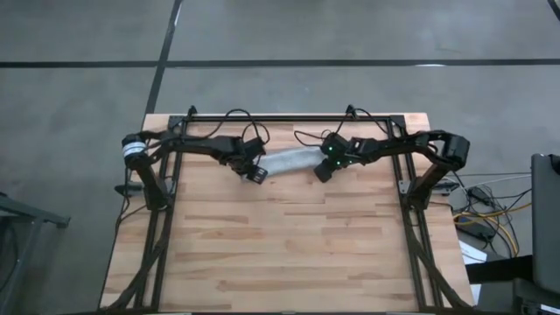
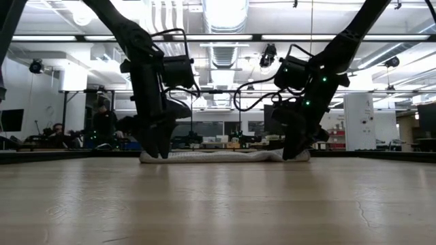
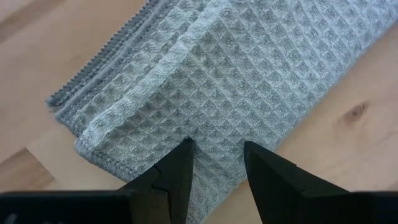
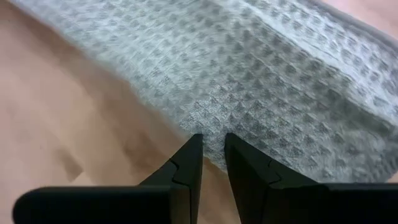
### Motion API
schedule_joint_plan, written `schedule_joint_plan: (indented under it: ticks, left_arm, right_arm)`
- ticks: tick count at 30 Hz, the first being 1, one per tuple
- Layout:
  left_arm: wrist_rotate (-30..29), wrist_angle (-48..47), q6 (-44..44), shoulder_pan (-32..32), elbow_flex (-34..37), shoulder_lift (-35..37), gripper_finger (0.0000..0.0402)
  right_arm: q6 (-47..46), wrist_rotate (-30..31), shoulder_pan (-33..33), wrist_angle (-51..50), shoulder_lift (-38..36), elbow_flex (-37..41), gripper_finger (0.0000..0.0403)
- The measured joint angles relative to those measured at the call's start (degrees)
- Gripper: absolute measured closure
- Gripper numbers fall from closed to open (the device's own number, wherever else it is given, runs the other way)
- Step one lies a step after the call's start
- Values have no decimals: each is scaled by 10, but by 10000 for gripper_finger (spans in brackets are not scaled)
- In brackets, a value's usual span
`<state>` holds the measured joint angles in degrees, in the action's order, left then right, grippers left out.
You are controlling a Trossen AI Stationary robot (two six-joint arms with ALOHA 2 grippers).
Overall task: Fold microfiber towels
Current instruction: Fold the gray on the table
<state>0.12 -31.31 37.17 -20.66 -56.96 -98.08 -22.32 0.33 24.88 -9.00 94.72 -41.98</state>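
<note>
While no brand, label or readable writing shows on anything, the cloth itself is clear: one light grey-blue waffle-weave microfiber towel [image 1: 289, 161] lies folded into a narrow strip on the far half of the wooden table [image 1: 280, 254], running side to side between the two arms, flat on the wood in the low view [image 2: 225, 156]. Left gripper [image 1: 256, 174] sits at the strip's left end; in its wrist view the two dark fingers [image 3: 177, 171] stand partly apart with the towel's edge [image 3: 224, 87] in the gap between them, tips touching the fabric near a folded corner where stacked layers and a stitched hem show. Whether the fingers actually pinch the cloth or just straddle it, cannot tell. Right gripper [image 1: 322, 170] sits at the strip's right end; its fingers [image 4: 189, 165] stand closer together, only a narrow gap, tips against the towel's near edge [image 4: 261, 81], bare wood to one side. Same there: contact with the cloth is visible, a firm grip is not. Low view has both grippers [image 2: 158, 146] [image 2: 294, 151] pointed down with tips at table level, one at each end of the strip, towel low and flat between them. Both arms reach in from the table's outer sides toward the middle.
</note>
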Motion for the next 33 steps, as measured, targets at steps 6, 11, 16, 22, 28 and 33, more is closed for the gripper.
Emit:
schedule_joint_plan:
  ticks: [6, 11, 16, 22, 28, 33]
  left_arm:
    - [0, -26, 5, 18, 0, 0, 252]
    - [0, -64, 10, 37, 0, 4, 252]
    - [4, -69, 21, 65, 1, 15, 252]
    - [1, -67, 49, 103, 1, 20, 252]
    - [-1, -66, 64, 139, 1, 20, 252]
    - [-41, -67, 65, 154, -1, 21, 252]
  right_arm:
    - [-32, -4, -44, -40, -15, 0, 335]
    - [-65, -10, -80, -89, -48, 3, 335]
    - [-97, -8, -120, -111, -79, 3, 335]
    - [-153, -4, -181, -119, -91, 4, 335]
    - [-178, 59, -250, -118, -92, 5, 335]
    - [-195, 146, -269, -118, -108, -4, 335]
